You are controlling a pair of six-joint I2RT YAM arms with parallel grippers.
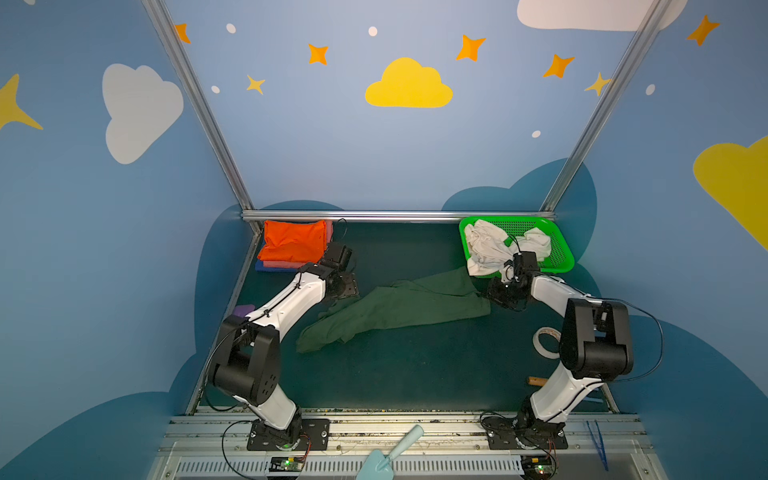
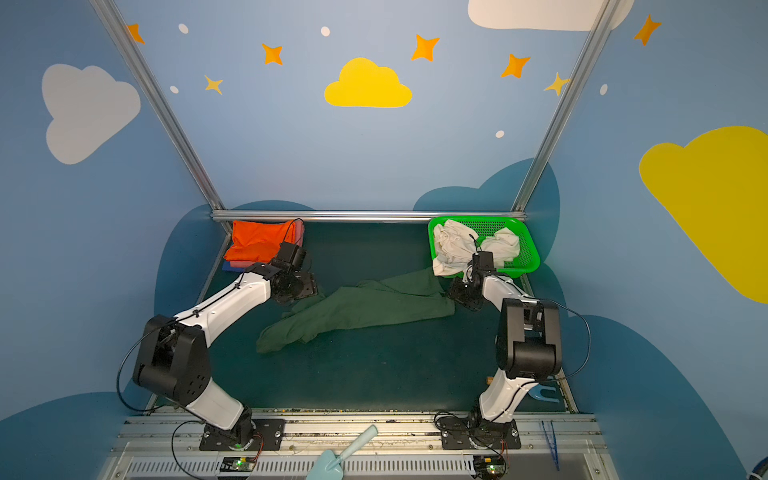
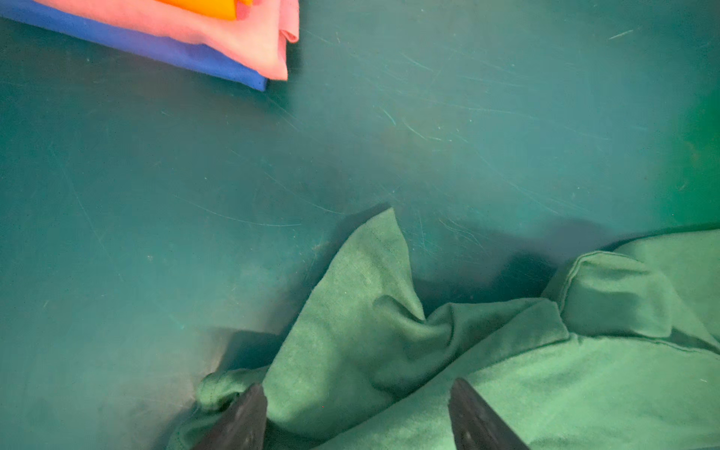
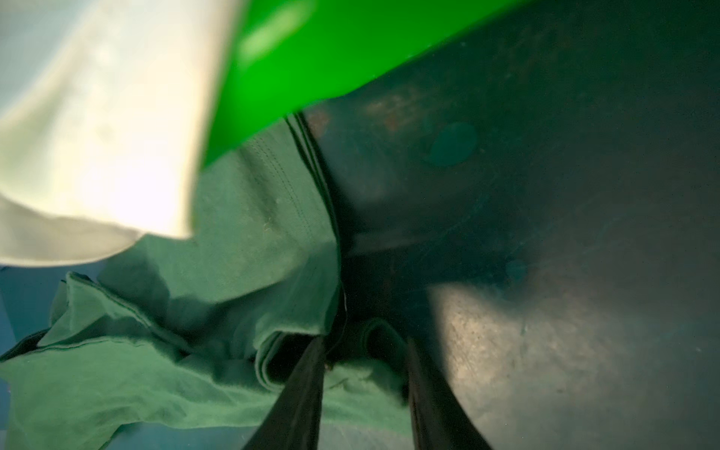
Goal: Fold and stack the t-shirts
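Dark teal matting [image 1: 415, 374] is covering the tabletop, and blue walls painted with clouds and stars are enclosing it. Reading the top views as a clock face with the back wall at 12, the crumpled dark green cotton t-shirt [image 1: 399, 309] is lying unfolded across the middle of the mat, stretching from about 8 o'clock to about 2 o'clock.

The right gripper [image 4: 364, 350] is sitting low at the shirt's 2 o'clock end. In the right wrist view its two dark fingers [image 4: 304, 389] are standing a little apart with a rolled hem of the green cloth between them. Whether they are pinching it cannot be told.

The left gripper [image 3: 358, 383] is hovering over the shirt's 10 o'clock edge. Its jaws are spread wide and released, straddling a raised wrinkle of the cloth.

Farther out, in the mat's 10 o'clock corner, the folded bright orange t-shirt [image 1: 293, 241] is resting on the folded pink t-shirt [image 3: 233, 35], which is resting on the folded blue t-shirt [image 3: 156, 43].

In the 1 o'clock corner, the bright green plastic mesh basket [image 1: 524, 226] is holding the crumpled white t-shirt [image 1: 486, 245]. Part of it is draping over the basket's near rim above the green shirt's end.

At 4 o'clock a roll of white tape [image 1: 544, 340] is lying beside the right arm. At 6 o'clock a light blue plastic trowel [image 1: 390, 453] is lying on the metal rail.
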